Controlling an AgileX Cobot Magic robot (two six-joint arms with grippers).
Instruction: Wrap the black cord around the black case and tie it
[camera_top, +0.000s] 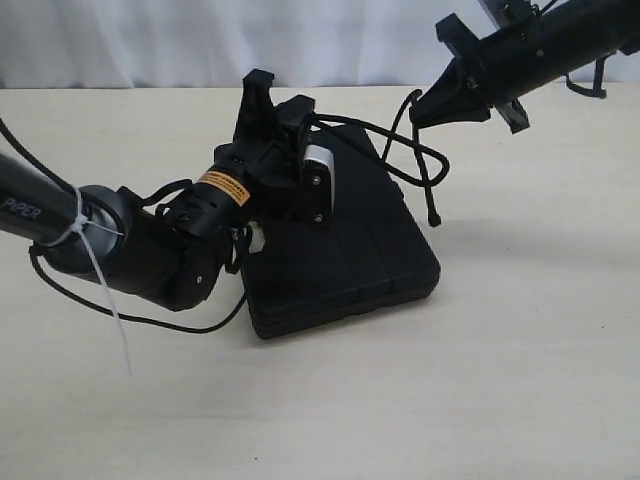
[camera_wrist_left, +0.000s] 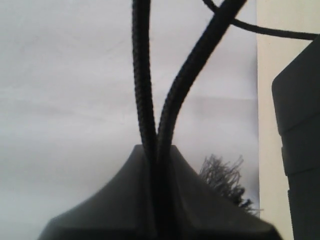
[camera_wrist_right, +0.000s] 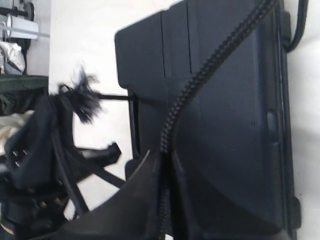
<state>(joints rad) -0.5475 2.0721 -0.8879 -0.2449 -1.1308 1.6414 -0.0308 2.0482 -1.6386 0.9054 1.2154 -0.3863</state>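
The black case (camera_top: 345, 255) lies flat on the tan table, its long side running away from the camera. The black cord (camera_top: 420, 165) loops over the case's far end and hangs off its right edge with a blunt tip near the table. My left gripper (camera_top: 258, 100) stands over the case's far left corner, shut on two strands of cord (camera_wrist_left: 150, 100); a frayed tuft (camera_wrist_left: 225, 177) pokes out beside it. My right gripper (camera_top: 418, 112) hovers to the right of the case, shut on one strand of cord (camera_wrist_right: 200, 75) that crosses the case (camera_wrist_right: 235, 100).
The left arm (camera_top: 150, 245) with its own smooth cables and a white zip tie lies across the table left of the case. A white curtain closes off the back. Bare tabletop (camera_top: 500, 380) spreads in front and to the right.
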